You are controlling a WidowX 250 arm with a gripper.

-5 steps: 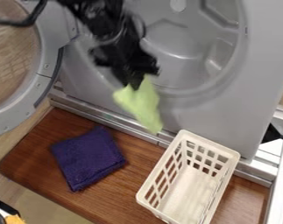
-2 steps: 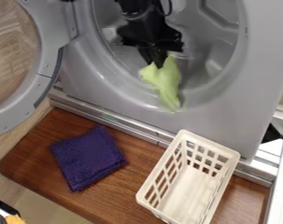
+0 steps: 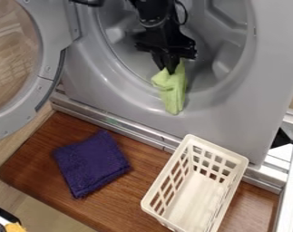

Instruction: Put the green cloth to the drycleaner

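Observation:
The black gripper (image 3: 171, 69) hangs in front of the round opening of the dryer (image 3: 266, 59), shut on the top of the green cloth (image 3: 173, 93). From its fingertips the cloth droops down across the lower part of the opening's rim. Whether the cloth touches the rim I cannot tell.
The dryer's round door (image 3: 44, 79) stands open at the left. On the wooden board (image 3: 139, 192) below lie a folded purple cloth (image 3: 92, 164) and, to its right, a white slotted basket (image 3: 148, 206). A metal rail runs along the dryer's foot.
The gripper has moved right across the front of the dryer to its opening, carrying the green cloth, and lately a little lower. The purple cloth and basket have stayed put.

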